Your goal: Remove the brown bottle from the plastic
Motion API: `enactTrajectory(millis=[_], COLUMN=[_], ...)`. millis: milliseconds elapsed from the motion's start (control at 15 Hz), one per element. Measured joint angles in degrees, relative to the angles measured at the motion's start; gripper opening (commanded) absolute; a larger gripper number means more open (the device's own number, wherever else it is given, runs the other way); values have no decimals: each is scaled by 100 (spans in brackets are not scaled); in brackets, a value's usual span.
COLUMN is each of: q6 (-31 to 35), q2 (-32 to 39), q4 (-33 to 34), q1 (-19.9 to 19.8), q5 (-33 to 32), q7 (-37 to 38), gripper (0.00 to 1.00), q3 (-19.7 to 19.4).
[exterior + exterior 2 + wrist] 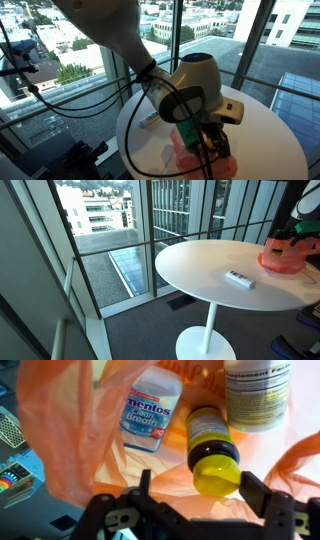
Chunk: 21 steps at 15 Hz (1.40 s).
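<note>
In the wrist view the brown bottle [210,438] with a yellow cap [217,472] lies inside the orange plastic bag [70,430], cap toward me. My gripper [200,488] is open, one finger on each side of the cap; the right finger is close to it and the left one is apart from it. In both exterior views the arm reaches down into the orange bag [188,150] [284,256] on the round white table [200,265], and the bottle is mostly hidden there.
A Mentos gum tub [150,410] and a white supplement bottle [257,395] lie in the bag beside the brown bottle. A small white remote-like object [240,278] lies on the table. Glass windows and a railing surround the table.
</note>
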Motion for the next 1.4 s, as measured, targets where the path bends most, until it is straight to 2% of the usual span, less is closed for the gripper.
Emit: enactTrajectory(millis=[267, 333, 667, 1067, 1400], q6=[0, 0, 0, -27, -335], q2=[18, 18, -54, -460, -1024], q4=[1, 1, -7, -136, -418], q1=[0, 0, 35, 216, 421], q5=[17, 17, 17, -67, -727], q7=[-7, -10, -27, -29, 88], gripper=[25, 20, 20, 20, 20], q3=[0, 1, -10, -121, -337])
